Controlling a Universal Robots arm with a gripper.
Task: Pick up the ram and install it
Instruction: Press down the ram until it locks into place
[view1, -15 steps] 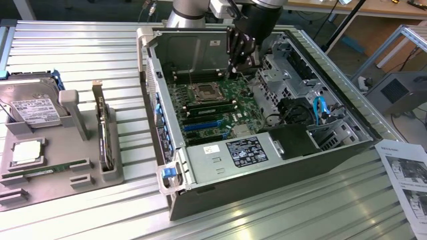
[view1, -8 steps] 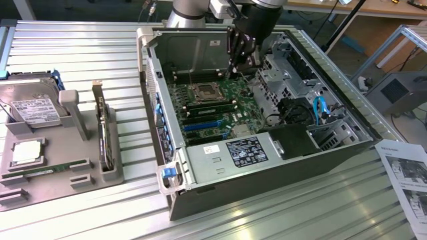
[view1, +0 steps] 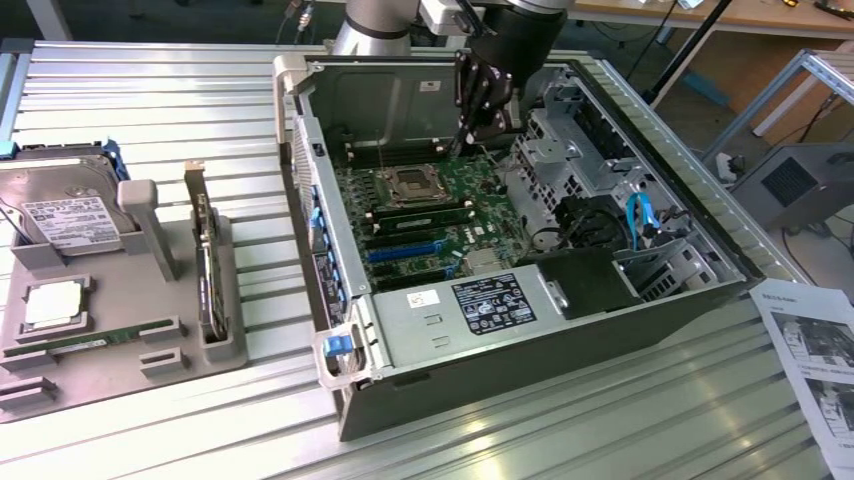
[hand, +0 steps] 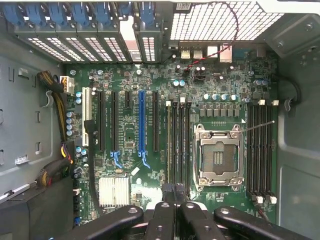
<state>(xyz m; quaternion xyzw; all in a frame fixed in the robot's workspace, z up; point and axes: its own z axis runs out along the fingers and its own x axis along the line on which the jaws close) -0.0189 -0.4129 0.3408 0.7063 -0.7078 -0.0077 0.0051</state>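
So the gripper (view1: 467, 135) is down inside the open PC case (view1: 694, 300), fingers pressed together with nothing in them, right above the motherboard (hand: 150, 165). The ram (hand: 171, 145) sits seated in a slot beside the CPU socket (hand: 218, 155), just under the fingertips.

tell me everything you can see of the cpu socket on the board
The socket is a squarish frame of silver metal with screws at its corners, lying flat on the green motherboard inside the open case. Its centre is a dark recess with a small pale grid in the middle; no chip sits in it. A thin wire lever juts from one corner. Banks of long black slots flank it on two sides.
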